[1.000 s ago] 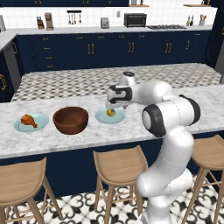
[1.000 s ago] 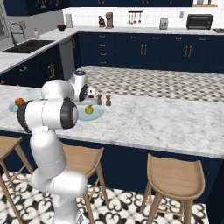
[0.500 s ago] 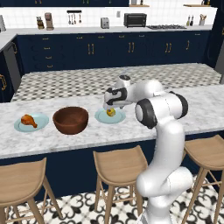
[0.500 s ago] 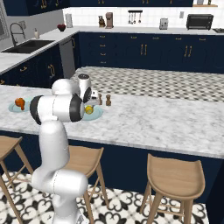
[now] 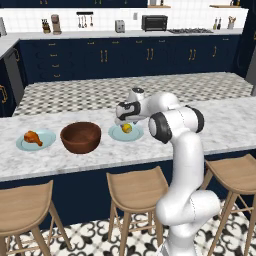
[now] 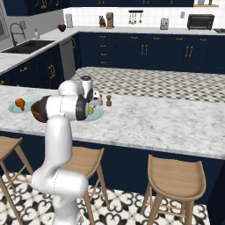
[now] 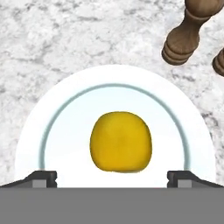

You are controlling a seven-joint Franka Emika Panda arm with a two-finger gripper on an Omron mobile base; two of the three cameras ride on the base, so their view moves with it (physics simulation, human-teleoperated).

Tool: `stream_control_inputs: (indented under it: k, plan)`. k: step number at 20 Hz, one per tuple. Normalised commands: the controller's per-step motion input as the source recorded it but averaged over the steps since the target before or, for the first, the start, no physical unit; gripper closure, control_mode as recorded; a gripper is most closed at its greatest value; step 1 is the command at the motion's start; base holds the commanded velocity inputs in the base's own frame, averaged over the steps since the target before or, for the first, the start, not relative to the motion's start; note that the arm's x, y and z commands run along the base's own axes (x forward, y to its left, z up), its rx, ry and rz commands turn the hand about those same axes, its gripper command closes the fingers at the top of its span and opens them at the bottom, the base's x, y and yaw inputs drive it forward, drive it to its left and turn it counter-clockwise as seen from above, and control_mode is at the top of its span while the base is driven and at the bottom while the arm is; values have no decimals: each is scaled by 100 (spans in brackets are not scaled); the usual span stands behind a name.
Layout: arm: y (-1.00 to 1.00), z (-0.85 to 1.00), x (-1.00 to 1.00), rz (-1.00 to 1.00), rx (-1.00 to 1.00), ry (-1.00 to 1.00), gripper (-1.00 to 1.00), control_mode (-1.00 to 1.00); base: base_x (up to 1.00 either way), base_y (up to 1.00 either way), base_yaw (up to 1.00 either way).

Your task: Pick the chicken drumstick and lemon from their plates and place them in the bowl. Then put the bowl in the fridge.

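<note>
Lemon (image 7: 120, 141): yellow, round, lying at the middle of a pale blue-green plate (image 7: 57, 131). In the hand view it sits between the two dark fingertips (image 7: 41, 178), closer to the lens than the plate's far rim, touched by neither. The gripper (image 7: 112, 179) stands wide open and empty, poised directly above the fruit.

Hand view, further items: two brown wooden shakers (image 7: 187, 33) on the marble surface (image 7: 65, 39) beyond the plate, apart from its rim. The right base view shows the same pair (image 6: 108, 101) just past the plate; in the left base view the arm covers them.

Left base view: gripper (image 5: 125, 120) at the end of the white arm, hanging over the lemon (image 5: 127, 128) and its plate (image 5: 116, 134). To the left, the reddish-brown bowl (image 5: 80, 137), upright, near that plate without touching it. Further left, the second plate (image 5: 27, 145) with the chicken drumstick (image 5: 33, 137) lying on it. All three stand in a row along the near part of the surface (image 5: 220, 125).

Right base view: the arm's elbow hides most of the bowl (image 6: 38, 112) and part of the lemon's plate (image 6: 97, 114); the drumstick (image 6: 19, 103) is plain at far left. A sink (image 6: 26, 46) with a faucet is set in the side counter.
</note>
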Motion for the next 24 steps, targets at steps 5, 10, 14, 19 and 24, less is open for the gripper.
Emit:
stream_control_inputs:
  k: [5, 10, 14, 19, 24]
  plan:
    - [0, -30, 39, 0, 0, 0, -100, -100, 0, 0, 0]
    - [0, -33, 5, 0, 0, 0, -100, -100, 0, 0, 0]
    - [1, -29, 0, 0, 0, 2, 100, -100, 0, 0, 0]
    - [0, -12, -35, 0, 0, 4, 100, -100, 0, 0, 0]
    - [-7, 0, -99, -1, 0, 1, 100, -100, 0, 0, 0]
